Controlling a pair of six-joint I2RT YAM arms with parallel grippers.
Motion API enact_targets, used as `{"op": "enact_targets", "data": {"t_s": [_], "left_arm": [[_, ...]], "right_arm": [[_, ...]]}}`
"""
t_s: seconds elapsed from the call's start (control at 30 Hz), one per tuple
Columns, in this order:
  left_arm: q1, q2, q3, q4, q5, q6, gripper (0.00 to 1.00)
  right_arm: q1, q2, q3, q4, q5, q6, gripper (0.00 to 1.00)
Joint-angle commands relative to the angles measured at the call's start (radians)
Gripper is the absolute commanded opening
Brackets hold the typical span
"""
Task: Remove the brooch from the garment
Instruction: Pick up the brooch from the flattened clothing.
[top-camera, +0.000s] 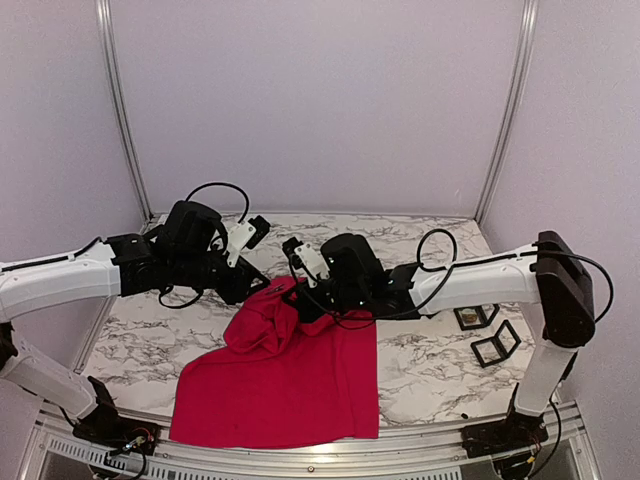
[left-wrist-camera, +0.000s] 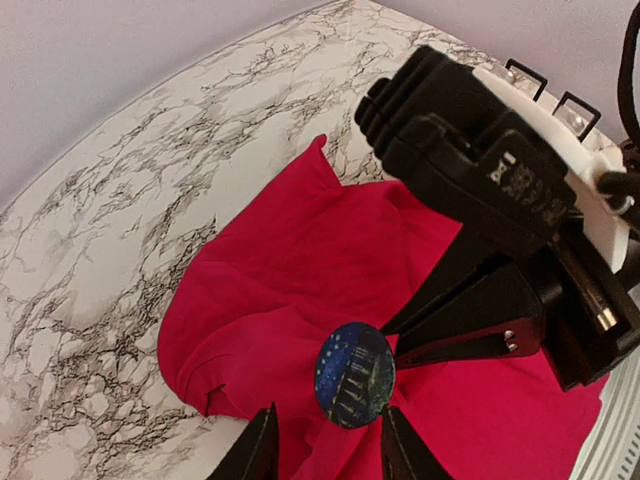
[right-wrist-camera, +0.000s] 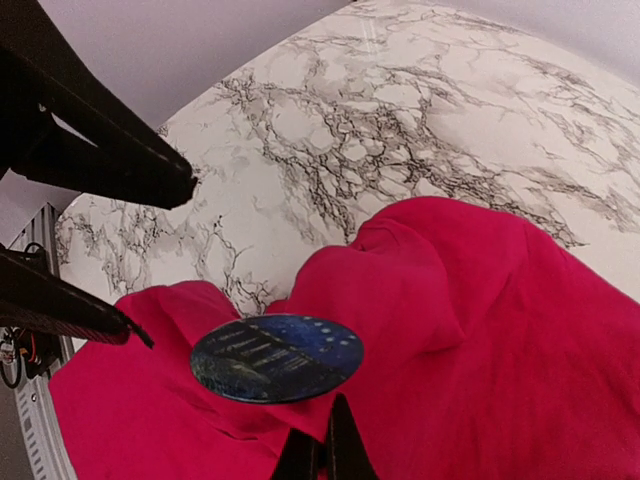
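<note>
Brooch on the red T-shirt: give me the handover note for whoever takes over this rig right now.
Left gripper: open, just short of the brooch, not clamped.
Right gripper: shut on a bunched fold of the T-shirt beside the brooch.
Brooch not yet off the shirt.
Done: fabric pinched.
Left to do: close on the brooch, pull it free.

- The top camera sat high behind my two arm bases, looking down and forward over the whole marble table (top-camera: 430, 370) from well back.
- My left wrist camera looked out past the left gripper (left-wrist-camera: 325, 440), close over the red T-shirt (left-wrist-camera: 290, 270), facing the right gripper (left-wrist-camera: 392, 345).
- My right wrist camera faced back the opposite way, equally close.
- Both wrist views shared the round blue brooch (left-wrist-camera: 355, 375) and the cloth around it.
</note>
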Motion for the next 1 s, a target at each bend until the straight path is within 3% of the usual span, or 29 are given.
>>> {"op": "enact_targets", "data": {"t_s": [0.0, 0.97], "left_arm": [[-0.036, -0.043, -0.048, 0.017, -0.117, 0.129, 0.35], [-0.119, 0.029, -0.033, 0.019, -0.185, 0.208, 0.30]], "right_arm": [[-0.007, -0.027, 0.045, -0.005, -0.044, 0.000, 0.00], [-0.027, -0.019, 0.036, 0.019, -0.073, 0.020, 0.00]]}}
